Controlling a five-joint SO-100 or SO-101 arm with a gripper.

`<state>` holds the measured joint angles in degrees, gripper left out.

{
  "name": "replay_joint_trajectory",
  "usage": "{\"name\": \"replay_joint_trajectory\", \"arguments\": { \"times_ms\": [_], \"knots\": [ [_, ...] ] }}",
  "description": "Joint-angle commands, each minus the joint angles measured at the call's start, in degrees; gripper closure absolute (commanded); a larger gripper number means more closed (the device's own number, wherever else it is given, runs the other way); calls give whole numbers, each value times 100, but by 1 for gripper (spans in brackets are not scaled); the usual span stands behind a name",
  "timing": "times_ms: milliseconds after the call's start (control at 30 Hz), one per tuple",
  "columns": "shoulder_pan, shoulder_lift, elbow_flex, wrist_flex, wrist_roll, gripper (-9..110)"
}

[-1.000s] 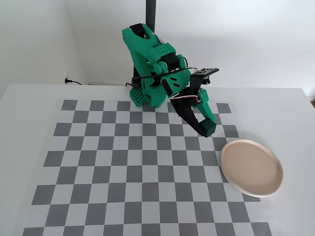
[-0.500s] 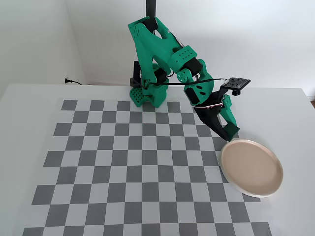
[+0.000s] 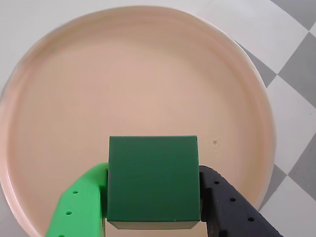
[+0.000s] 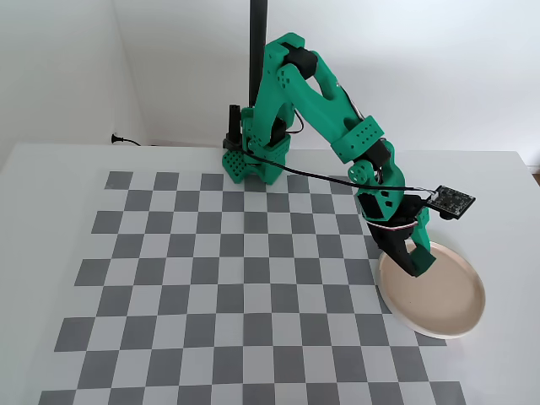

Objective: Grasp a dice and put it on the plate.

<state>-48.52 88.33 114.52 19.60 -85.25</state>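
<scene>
In the wrist view my gripper (image 3: pixel 154 172) is shut on the dark green dice (image 3: pixel 153 185). The bright green finger (image 3: pixel 81 207) presses its left face and the black finger (image 3: pixel 224 202) its right face. The beige-pink plate (image 3: pixel 138 74) fills the view beneath, and the dice hangs over the plate's near part. In the fixed view the gripper (image 4: pixel 415 263) points down over the left part of the plate (image 4: pixel 451 308), at the right edge of the checkered mat. The dice is visible between the fingers there. I cannot tell whether it touches the plate.
The grey-and-white checkered mat (image 4: pixel 236 278) covers the white table. The arm's base (image 4: pixel 253 160) and a black pole (image 4: pixel 257 51) stand at the back. A small circuit board (image 4: pixel 451 201) juts out from the wrist above the plate.
</scene>
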Motion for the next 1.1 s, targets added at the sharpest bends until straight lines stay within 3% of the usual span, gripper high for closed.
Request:
{"name": "replay_joint_trajectory", "arguments": {
  "times_ms": [0,133,267,567,1067],
  "knots": [
    [-26,-211,-932,-105,62,106],
    [-9,-387,-1081,-105,123,104],
    [-18,-413,-1090,-185,185,91],
    [-26,-413,-1090,-264,211,83],
    [0,1213,-1028,1204,246,84]
  ]
}}
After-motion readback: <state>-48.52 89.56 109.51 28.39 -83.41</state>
